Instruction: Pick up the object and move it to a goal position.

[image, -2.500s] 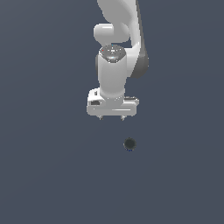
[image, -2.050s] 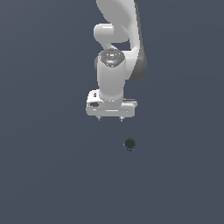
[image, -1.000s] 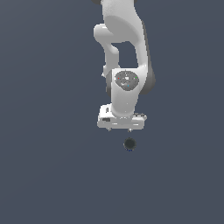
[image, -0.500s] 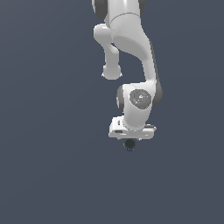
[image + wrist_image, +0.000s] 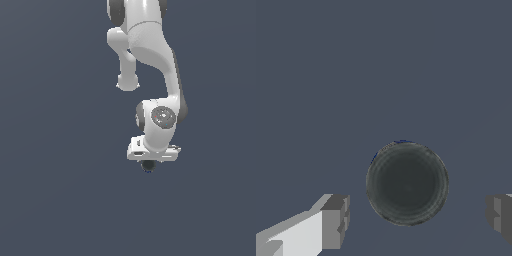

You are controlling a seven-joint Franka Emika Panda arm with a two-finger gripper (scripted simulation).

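In the exterior view my gripper (image 5: 149,161) sits low over the dark ball (image 5: 148,166), which peeks out just beneath my white palm. In the wrist view the ball (image 5: 407,183) lies between my fingertips (image 5: 336,221), spread wide and clear of it. Being round, it shows no long axis or heading.

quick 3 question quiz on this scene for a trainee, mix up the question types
1. True or false: in the wrist view the hand is closed tight on the ball.
2. Multiple choice: in the wrist view, the ball lies A) between the two fingers, B) outside both fingers, C) out of sight.
3. Fill in: in the exterior view the ball shows just ____ the hand.

Key: 1 false, a gap shows on each side of the ball; 2 A; 3 below.
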